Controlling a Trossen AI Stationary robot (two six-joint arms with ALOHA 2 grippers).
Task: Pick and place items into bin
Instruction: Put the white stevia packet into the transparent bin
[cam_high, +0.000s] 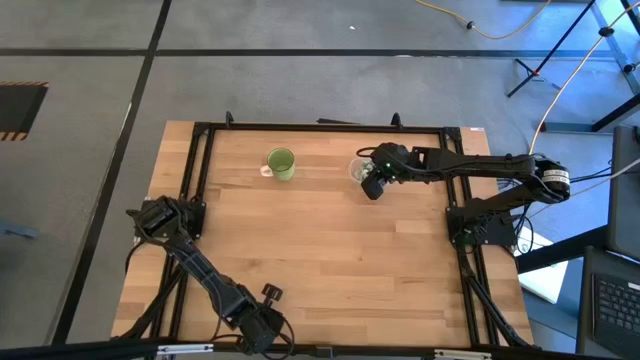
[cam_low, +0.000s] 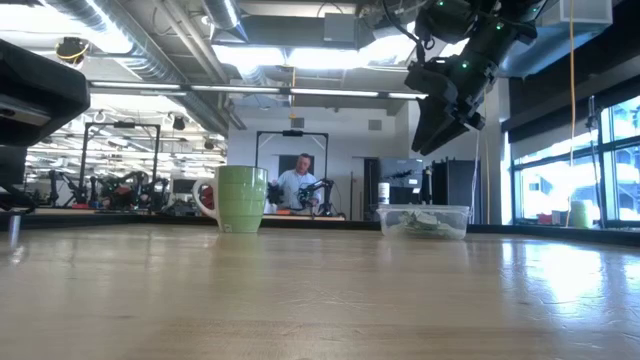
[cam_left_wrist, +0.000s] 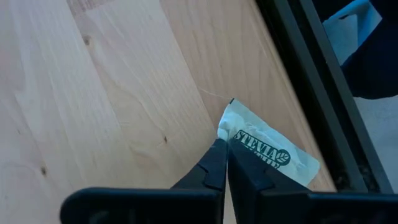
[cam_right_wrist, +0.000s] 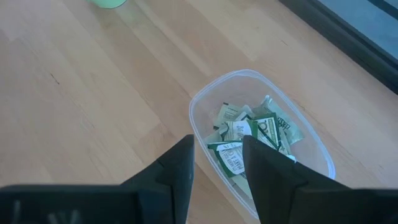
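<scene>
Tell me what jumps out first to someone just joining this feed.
The clear bin at the table's far side, heaped with packets, with the right gripper open just above it. Then the left gripper at the near edge, shut on a single Stevia packet lying on the wood. A green mug stands left of the bin.

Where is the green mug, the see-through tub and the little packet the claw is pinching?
Green ceramic mug (cam_low: 241, 198), low view, middle of its side.
Clear plastic tub (cam_right_wrist: 203, 106), right wrist view, its rim.
White stevia packet (cam_left_wrist: 273, 153), left wrist view, printed face.
</scene>
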